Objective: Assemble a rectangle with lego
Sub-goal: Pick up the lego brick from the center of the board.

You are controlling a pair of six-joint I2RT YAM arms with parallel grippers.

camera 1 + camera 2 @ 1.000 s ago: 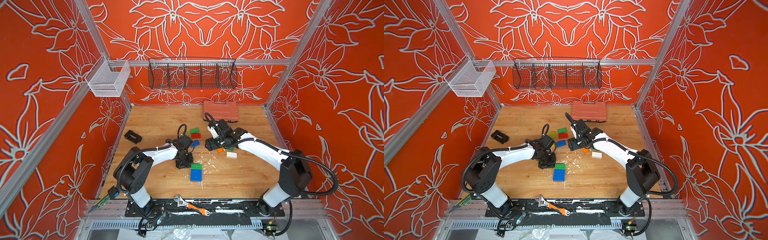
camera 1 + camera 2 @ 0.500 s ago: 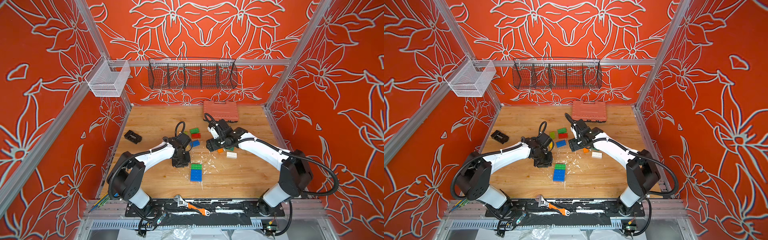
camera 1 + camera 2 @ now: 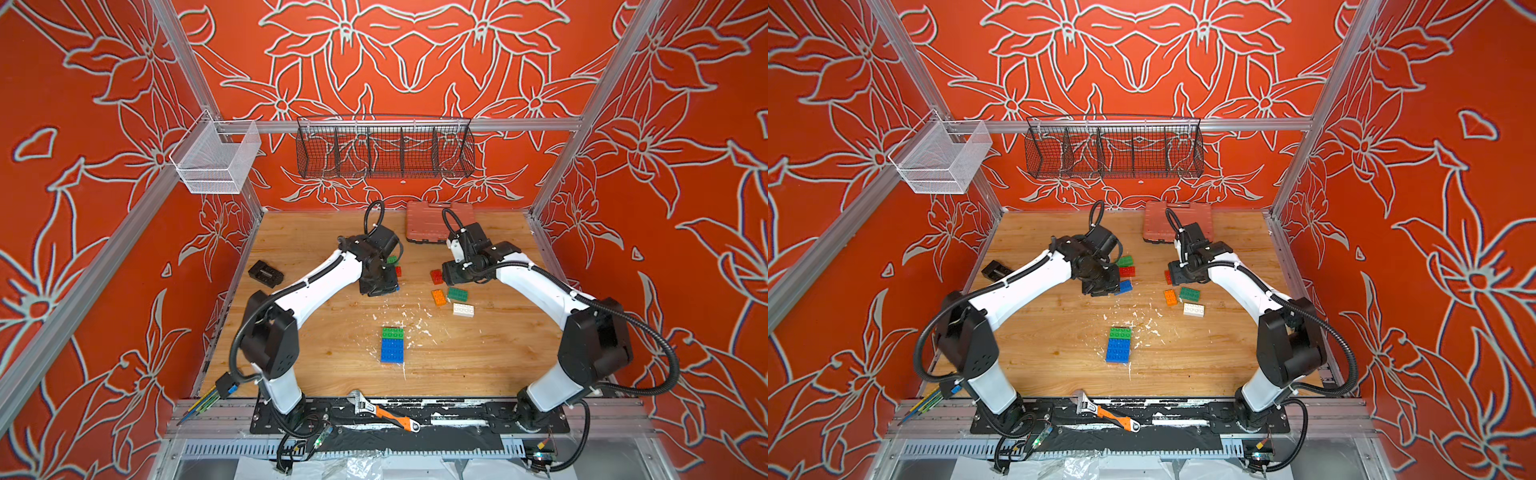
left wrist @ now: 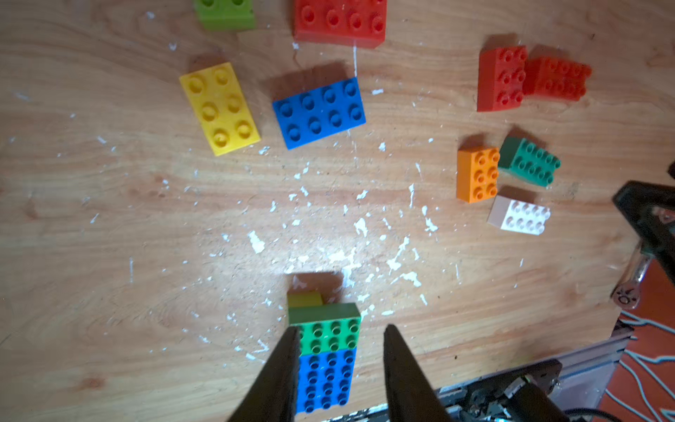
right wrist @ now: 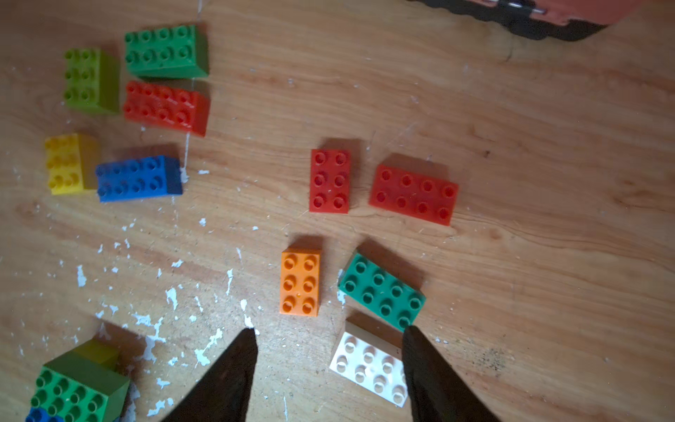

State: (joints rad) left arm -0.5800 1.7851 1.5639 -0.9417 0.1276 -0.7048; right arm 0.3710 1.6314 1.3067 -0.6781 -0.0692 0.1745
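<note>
Left gripper [image 4: 340, 327] had its fingers apart, holding nothing. Right gripper [image 5: 329, 330] likewise stood parted and empty.

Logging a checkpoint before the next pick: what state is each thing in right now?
Left gripper: open, empty.
Right gripper: open, empty.
Green-and-blue block: joined, no gripper on it.
White brick: loose, studs up.
Orange brick: loose, studs up.
Pink case: shut.

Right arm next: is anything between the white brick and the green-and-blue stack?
Nothing visible. Between the white brick and the green-and-blue stack lies bare board with only white flecks. The orange brick sits farther back, off that line.
</note>
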